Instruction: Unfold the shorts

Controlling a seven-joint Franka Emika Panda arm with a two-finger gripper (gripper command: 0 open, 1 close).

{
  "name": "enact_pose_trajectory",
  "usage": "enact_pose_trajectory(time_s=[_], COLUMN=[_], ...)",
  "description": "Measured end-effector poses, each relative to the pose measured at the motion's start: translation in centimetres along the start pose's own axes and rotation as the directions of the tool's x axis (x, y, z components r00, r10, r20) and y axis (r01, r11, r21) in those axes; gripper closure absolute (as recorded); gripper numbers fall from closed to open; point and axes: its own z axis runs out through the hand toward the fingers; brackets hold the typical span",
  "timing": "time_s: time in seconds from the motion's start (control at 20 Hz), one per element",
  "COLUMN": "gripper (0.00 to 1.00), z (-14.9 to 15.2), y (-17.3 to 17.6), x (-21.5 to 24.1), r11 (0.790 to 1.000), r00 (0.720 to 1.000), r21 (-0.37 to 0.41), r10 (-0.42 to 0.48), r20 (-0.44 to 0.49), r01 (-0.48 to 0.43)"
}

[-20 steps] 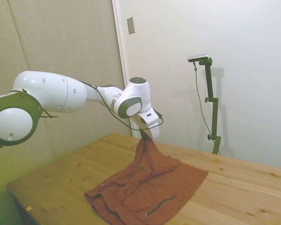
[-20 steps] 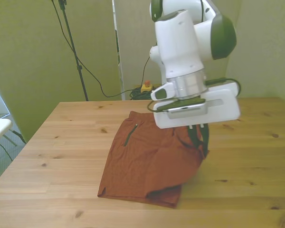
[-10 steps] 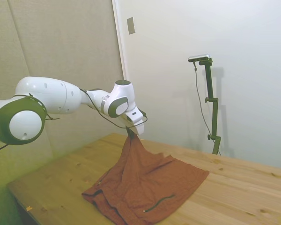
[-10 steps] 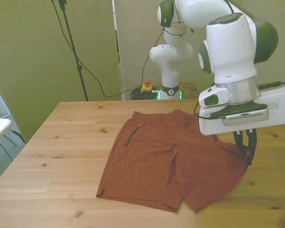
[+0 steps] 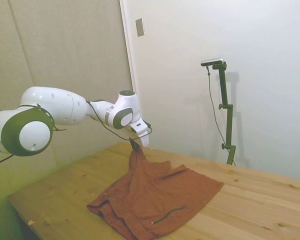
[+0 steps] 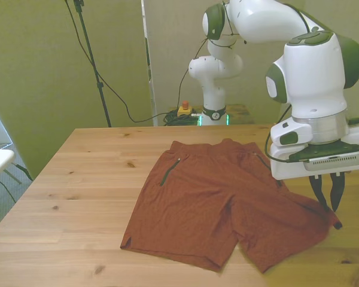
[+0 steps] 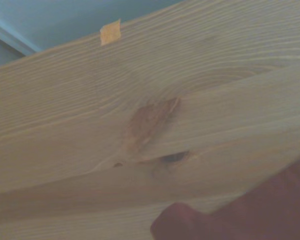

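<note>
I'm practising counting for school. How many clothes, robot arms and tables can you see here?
Clothes: 1, the shorts, rust-brown
Robot arms: 1, white, its gripper pinching a corner of the shorts
Tables: 2, the wooden table and a white one at the front view's left edge
Total: 4

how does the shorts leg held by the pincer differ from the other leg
The held leg, on the front view's right, has its outer corner pinched and lifted by the pincer; the other leg lies flat on the table, untouched. The held leg slopes up with folds in the side view; the other looks smooth. Both are the same rust-brown fabric of the shorts.
</note>
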Motion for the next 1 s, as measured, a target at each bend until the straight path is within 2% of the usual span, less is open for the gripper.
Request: enact_pose_trajectory(time_s=[0.1, 0.2, 0.35, 0.45, 0.6, 0.75, 1.0], gripper=[0.00, 0.00, 0.00, 0.00, 0.00, 0.00, 0.00], z=[-0.5, -1.6, -2.4, -2.9, -4.8, -7.4, -10.3], y=[-0.2, 0.1, 2.9, 5.8, 10.1, 14.5, 23.0], x=[0.0, 0.5, 1.3, 1.7, 2.1, 2.3, 1.3], r11=[1.000, 1.000, 0.992, 0.979, 0.968, 0.965, 0.965], r00=[1.000, 0.998, 0.983, 0.978, 0.980, 0.985, 0.998], r21=[0.004, -0.020, -0.109, -0.178, -0.230, -0.250, -0.263], r10=[-0.003, 0.013, 0.051, 0.059, 0.059, 0.036, -0.023], r20=[-0.007, -0.062, -0.177, -0.199, -0.190, -0.171, -0.057], r01=[0.003, -0.014, -0.071, -0.095, -0.103, -0.078, 0.007])
